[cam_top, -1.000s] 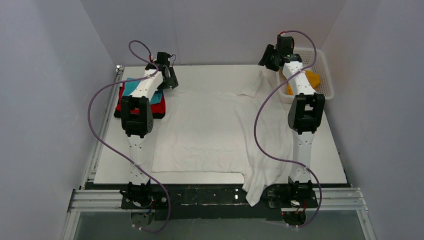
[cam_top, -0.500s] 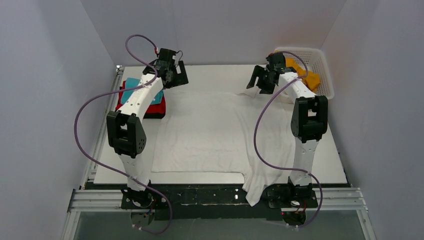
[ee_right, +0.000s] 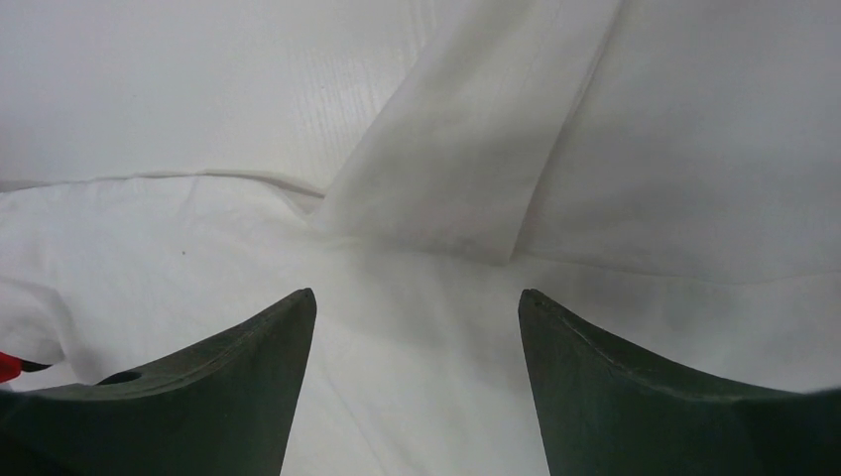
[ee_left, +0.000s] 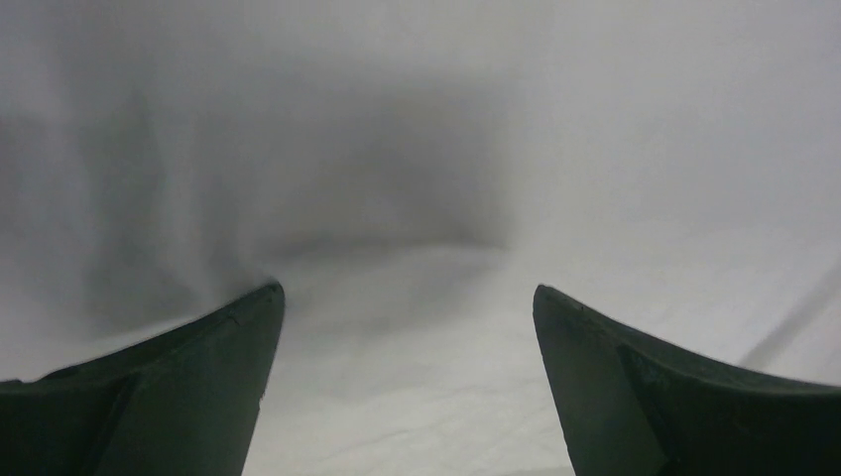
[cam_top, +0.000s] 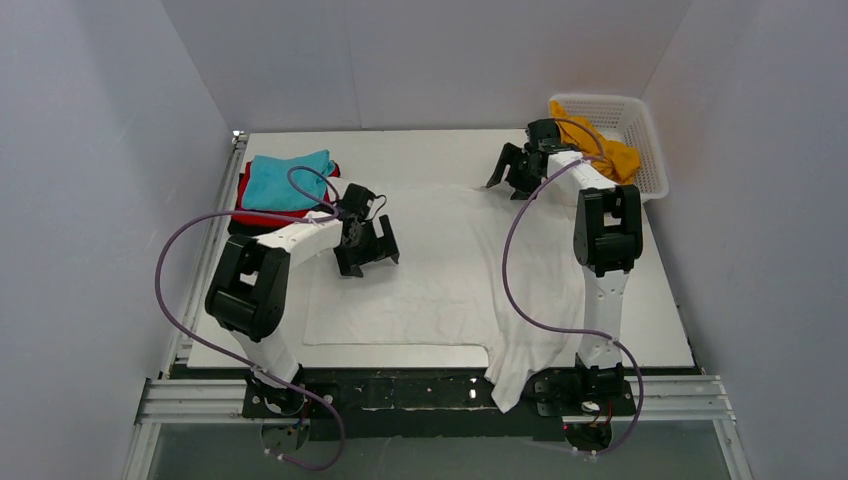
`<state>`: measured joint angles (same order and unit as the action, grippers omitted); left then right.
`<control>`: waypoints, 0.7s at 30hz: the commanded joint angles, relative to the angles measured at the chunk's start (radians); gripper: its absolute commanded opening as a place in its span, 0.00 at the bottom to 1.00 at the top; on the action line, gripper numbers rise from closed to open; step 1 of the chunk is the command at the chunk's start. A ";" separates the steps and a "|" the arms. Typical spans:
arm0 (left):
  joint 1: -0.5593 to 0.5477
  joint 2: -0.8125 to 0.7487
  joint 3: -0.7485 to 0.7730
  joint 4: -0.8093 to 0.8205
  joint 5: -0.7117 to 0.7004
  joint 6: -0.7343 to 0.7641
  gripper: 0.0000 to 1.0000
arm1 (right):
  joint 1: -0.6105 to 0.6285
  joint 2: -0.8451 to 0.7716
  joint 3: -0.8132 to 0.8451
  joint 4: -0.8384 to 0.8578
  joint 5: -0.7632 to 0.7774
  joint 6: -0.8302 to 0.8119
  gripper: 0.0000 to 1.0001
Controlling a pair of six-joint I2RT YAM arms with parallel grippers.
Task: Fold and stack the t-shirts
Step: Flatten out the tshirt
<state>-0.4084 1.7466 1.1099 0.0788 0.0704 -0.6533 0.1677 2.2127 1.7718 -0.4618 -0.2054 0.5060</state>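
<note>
A large white t-shirt [cam_top: 440, 270] lies spread flat across the table, and one part [cam_top: 515, 370] hangs over the near edge. My left gripper [cam_top: 367, 250] hovers low over its left side with the jaws open and empty. The left wrist view shows only white cloth [ee_left: 417, 198] between the fingers [ee_left: 198, 387]. My right gripper [cam_top: 512, 175] stands open at the shirt's far right corner. In the right wrist view, a folded-over sleeve [ee_right: 466, 169] lies just ahead of that gripper [ee_right: 415, 297]. A teal t-shirt [cam_top: 290, 178] tops a red and black pile at far left.
A white lattice basket [cam_top: 645, 140] at the far right corner holds an orange-yellow t-shirt [cam_top: 612, 155]. The right arm's purple cable [cam_top: 510, 250] loops over the white shirt. Walls close in on three sides of the table.
My left gripper swung from the far left corner, beside the pile, down over the white shirt's left side. My right gripper came away from the basket, lowered to the shirt's far corner, and opened wider.
</note>
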 commanded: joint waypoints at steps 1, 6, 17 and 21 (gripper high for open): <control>-0.009 -0.078 -0.107 0.000 0.016 -0.072 0.98 | -0.003 0.061 0.066 0.036 -0.009 0.028 0.83; -0.009 -0.096 -0.164 -0.023 -0.031 -0.048 0.98 | -0.002 0.115 0.112 0.074 -0.022 0.057 0.82; -0.009 -0.133 -0.254 -0.102 -0.092 -0.019 0.98 | 0.036 0.231 0.327 0.247 -0.080 0.158 0.81; -0.009 -0.131 -0.250 -0.113 -0.089 -0.014 0.98 | 0.047 0.393 0.543 0.354 -0.155 0.287 0.82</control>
<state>-0.4152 1.5986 0.9169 0.1619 0.0307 -0.6880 0.1898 2.4832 2.1086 -0.2760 -0.2790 0.6704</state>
